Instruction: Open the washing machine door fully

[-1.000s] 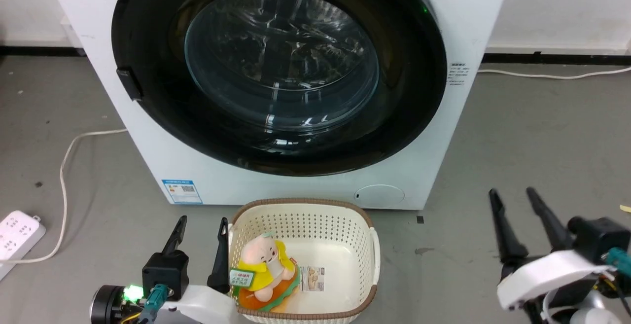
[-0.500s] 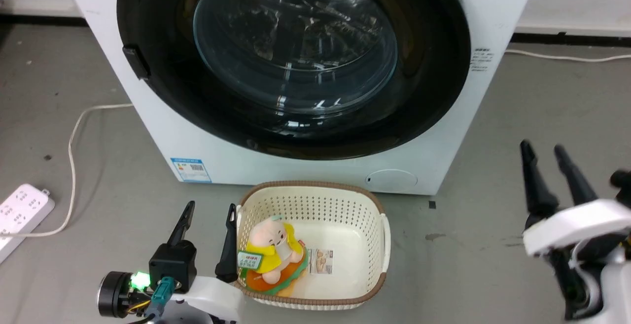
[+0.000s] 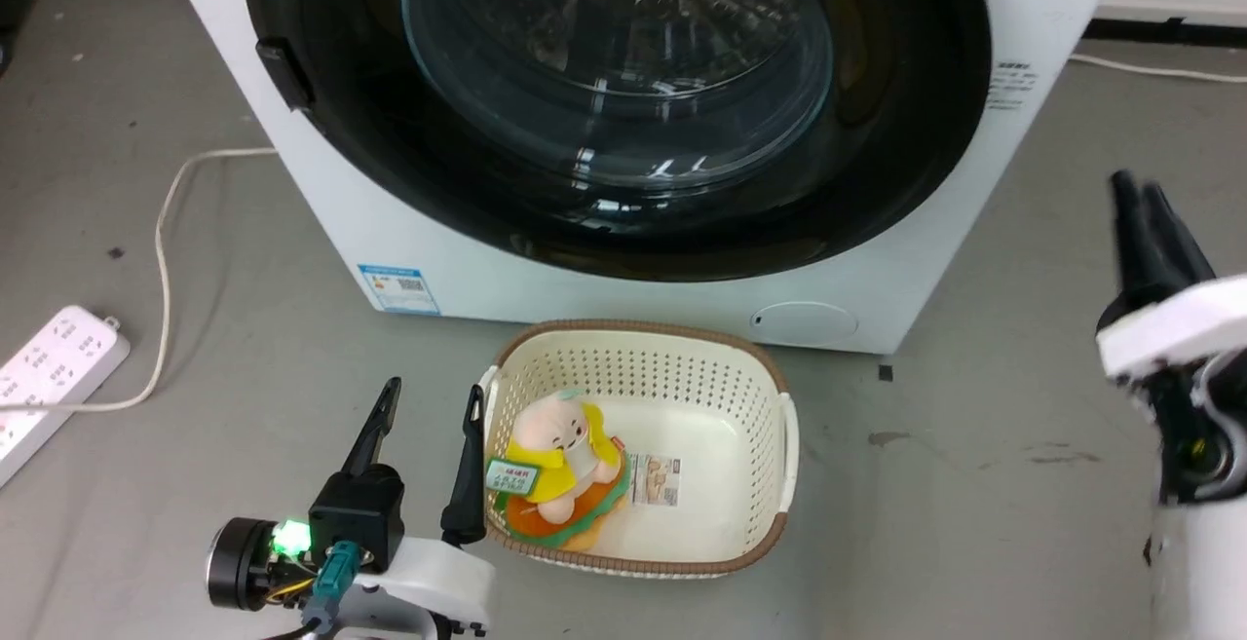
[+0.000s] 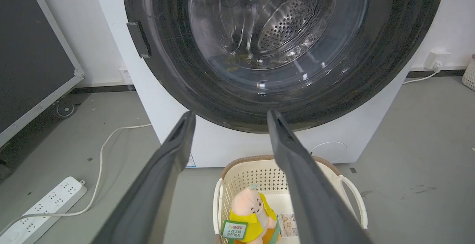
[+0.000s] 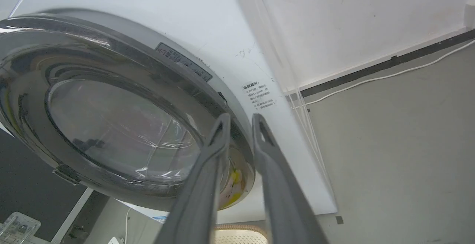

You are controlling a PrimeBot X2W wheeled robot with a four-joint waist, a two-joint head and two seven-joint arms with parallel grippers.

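Note:
The washing machine (image 3: 390, 231) is a white front-loader. Its glossy black round door (image 3: 877, 163) with the clear glass bowl stands slightly ajar on its right side, and a small dark tab (image 3: 283, 73) sits on the door's left rim. My left gripper (image 3: 433, 392) is open in the air above the floor, beside the basket and well short of the door (image 4: 282, 32). My right gripper (image 3: 1138, 184) is raised off the machine's right side and touches nothing. Its fingers point at the door's right rim (image 5: 118, 125) with a narrow gap between them (image 5: 241, 117).
A cream basket (image 3: 643, 338) holding a plush toy (image 3: 560, 445) stands on the floor just before the machine. A white power strip (image 3: 54, 367) and its cable (image 3: 166, 231) lie at the left. A blue label (image 3: 397, 289) and a round cap (image 3: 804, 323) mark the machine's lower front.
The head view has shifted, so the machine sits higher and nearer. My right gripper has risen toward the machine's right side and its fingers look closer together. The left gripper stays by the basket.

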